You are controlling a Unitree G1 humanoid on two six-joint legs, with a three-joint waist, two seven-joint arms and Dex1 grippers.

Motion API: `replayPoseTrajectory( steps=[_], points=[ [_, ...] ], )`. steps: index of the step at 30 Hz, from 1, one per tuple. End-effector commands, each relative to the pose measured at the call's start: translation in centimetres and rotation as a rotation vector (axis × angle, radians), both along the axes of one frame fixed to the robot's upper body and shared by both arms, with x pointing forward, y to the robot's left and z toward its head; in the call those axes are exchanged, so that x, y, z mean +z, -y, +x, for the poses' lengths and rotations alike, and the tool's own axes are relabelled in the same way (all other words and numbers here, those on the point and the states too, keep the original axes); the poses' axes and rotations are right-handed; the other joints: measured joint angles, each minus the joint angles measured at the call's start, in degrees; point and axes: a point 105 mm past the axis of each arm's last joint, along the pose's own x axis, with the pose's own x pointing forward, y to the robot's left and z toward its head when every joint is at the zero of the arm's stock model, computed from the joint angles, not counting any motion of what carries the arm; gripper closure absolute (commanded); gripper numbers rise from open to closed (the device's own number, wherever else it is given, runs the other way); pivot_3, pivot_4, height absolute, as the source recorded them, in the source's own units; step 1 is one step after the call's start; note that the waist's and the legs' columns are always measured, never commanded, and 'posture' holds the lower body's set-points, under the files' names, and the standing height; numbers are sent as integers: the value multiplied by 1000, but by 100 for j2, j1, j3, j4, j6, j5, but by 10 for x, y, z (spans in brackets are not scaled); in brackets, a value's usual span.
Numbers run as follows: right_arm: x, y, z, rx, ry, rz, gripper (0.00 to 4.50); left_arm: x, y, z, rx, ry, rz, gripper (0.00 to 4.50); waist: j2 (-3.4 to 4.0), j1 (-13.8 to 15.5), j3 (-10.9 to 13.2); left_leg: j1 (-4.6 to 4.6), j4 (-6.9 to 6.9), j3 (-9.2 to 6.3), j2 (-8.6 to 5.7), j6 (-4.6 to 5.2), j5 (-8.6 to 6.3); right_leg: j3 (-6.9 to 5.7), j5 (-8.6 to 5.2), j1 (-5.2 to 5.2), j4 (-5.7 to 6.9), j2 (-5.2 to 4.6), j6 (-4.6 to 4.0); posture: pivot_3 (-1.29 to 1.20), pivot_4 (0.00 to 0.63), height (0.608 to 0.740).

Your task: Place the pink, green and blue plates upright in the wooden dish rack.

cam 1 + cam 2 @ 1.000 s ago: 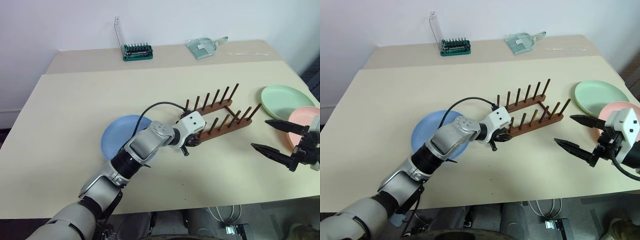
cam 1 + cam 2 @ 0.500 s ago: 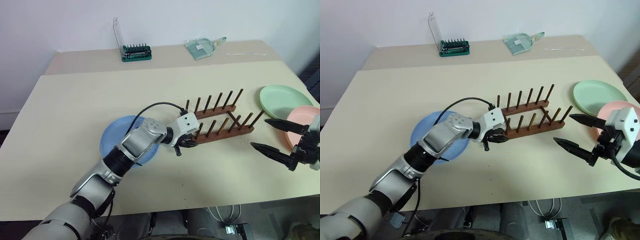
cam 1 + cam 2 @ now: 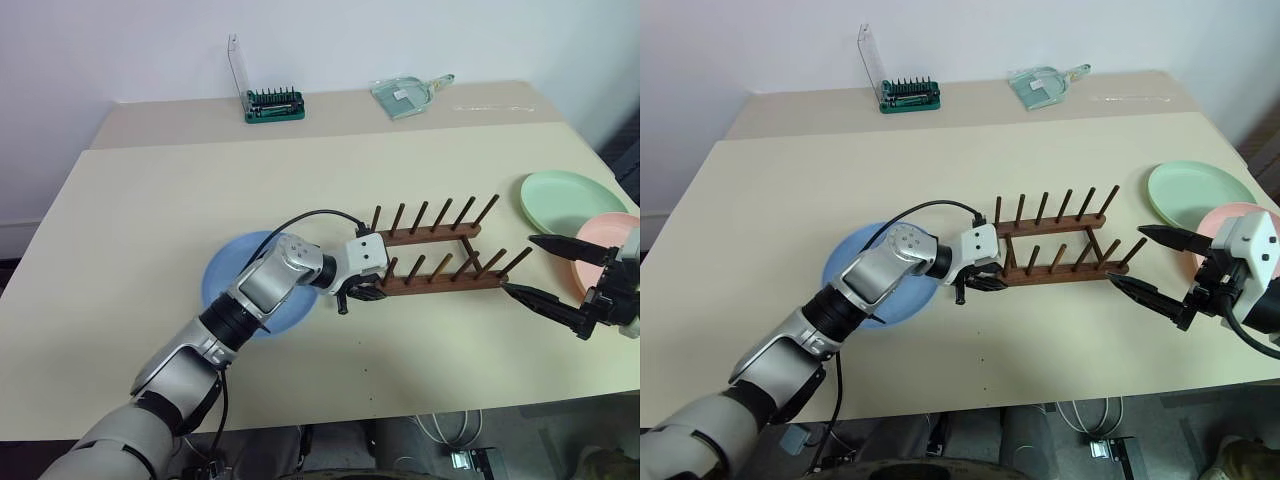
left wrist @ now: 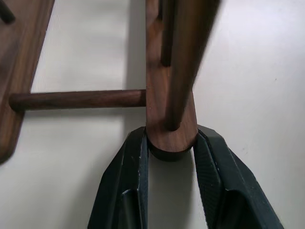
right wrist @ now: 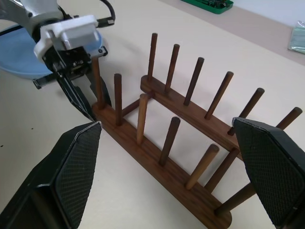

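The wooden dish rack (image 3: 440,250) lies mid-table with its pegs bare. My left gripper (image 3: 362,292) is shut on the near rail's left end; in the left wrist view its fingers (image 4: 133,162) press both sides of that rail end (image 4: 169,129). Under my left forearm the blue plate (image 3: 225,285) lies flat. At the right edge are the green plate (image 3: 570,200) and, nearer, the pink plate (image 3: 610,235), both flat. My right gripper (image 3: 517,264) hangs open just past the rack's right end, holding nothing.
A green bit holder with a clear lid (image 3: 272,103) and a clear plastic scoop (image 3: 408,93) sit at the table's back. The table's front edge (image 3: 400,405) runs close below both arms.
The rack has swung from a diagonal to nearly parallel with the table's front edge, turned by my left gripper, which shifted slightly left. The right arm has stayed still.
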Motion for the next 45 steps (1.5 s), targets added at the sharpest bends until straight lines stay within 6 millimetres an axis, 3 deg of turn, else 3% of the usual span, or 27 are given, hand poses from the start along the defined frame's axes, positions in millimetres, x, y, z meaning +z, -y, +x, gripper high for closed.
replayPoseTrajectory(
  steps=[1, 3, 4, 10, 13, 16, 18, 20, 23, 24, 26, 31, 34, 40, 45],
  points=[
    [10, -4, -3, 20, 45, -8, 0, 10, 3, 0, -17, 34, -28, 1352, -1, 0, 0, 0, 0, 0, 0, 0, 0, 0, 0, 0, 0, 0, 0, 0, 150, 740],
    [11, -5, -3, 22, 45, -4, 0, 18, 1, 3, -3, 30, -50, 269, -1, 1, 0, 0, 0, 0, 0, -1, 0, 0, 0, 0, 0, 0, 0, 0, 150, 740],
    [11, -5, -3, 23, 45, -2, 0, 24, -1, 6, 8, 36, -61, 57, -1, -1, 0, 0, 0, 0, 0, 0, 0, 0, 0, 0, 0, 0, 0, 0, 150, 740],
    [9, -7, -3, 34, 31, 34, 0, 63, -19, 21, 95, 44, -102, 57, -2, -5, 2, 0, 0, -1, 0, 0, 0, 0, 0, 0, 1, 0, 0, 0, 150, 740],
    [10, -7, 1, 30, 35, 53, 0, 78, -38, 31, 163, 65, -94, 862, 0, -21, 1, 2, -1, -1, 0, -2, 1, 0, 0, -1, 2, 1, 1, 0, 150, 740],
    [12, -7, 4, 29, 28, 84, 789, 94, -52, 32, 187, 86, -110, 2279, 0, -12, 1, 2, -2, -1, 1, -12, 7, 0, 0, -2, 2, 2, 0, 0, 150, 740],
    [11, -7, 4, 34, 17, 94, 1767, 107, -55, 27, 166, 87, -144, 3354, -2, 2, 2, 1, -1, -1, 1, -15, 8, 0, 0, -3, 2, 2, 0, 0, 150, 740],
    [9, -9, 3, 51, -7, 107, 2805, 128, -49, 10, 72, 14, -269, 4416, -2, 9, 2, -2, -1, -5, 0, -14, 8, -1, 0, -3, 1, 1, 0, 0, 150, 740],
    [4, -10, 1, 71, -36, 94, 4206, 153, -43, -25, -126, -113, -422, 4500, -2, -5, 3, -4, -1, -5, 0, -9, 5, -2, 0, -4, -1, 0, 1, 0, 150, 740],
    [-4, -8, -1, 77, -64, 26, 4431, 143, -41, -41, -213, -129, -360, 4500, -2, -10, 3, -3, -1, -5, 0, -9, 4, -2, 0, -4, -1, 0, 1, 0, 150, 740],
    [-12, -7, -4, 90, -112, -23, 4431, 123, -39, -69, -334, -240, -252, 4500, 2, -34, 0, 0, -5, -3, 0, -10, 3, -1, -1, -6, 4, 0, 2, 0, 150, 740],
    [-42, 4, -5, 63, -192, -225, 4431, 102, -36, -79, -388, -320, -154, 4500, -1, -16, 3, 2, 1, 3, 0, -12, 0, 2, -2, -2, 5, 3, 2, 0, 150, 740],
    [-52, 2, -3, 67, -216, -227, 4431, 88, -29, -75, -379, -298, -101, 4500, 2, -19, 2, 6, 0, 4, 2, -11, 0, 4, -3, 1, 7, 7, 2, 0, 150, 740],
    [-68, -13, 3, 93, -249, -231, 4431, 42, -10, -41, -265, -51, 73, 4500, 0, -2, 3, 3, 0, 6, 2, -15, 2, 8, -2, 1, -1, 6, 0, 0, 150, 740],
    [-80, -8, 11, 62, -239, -301, 4431, 22, 9, -33, -265, 48, 140, 4500, -1, 0, 3, -1, 0, 7, 1, -11, -1, 9, -2, -1, -6, 5, 2, 0, 150, 740]
  ],
)
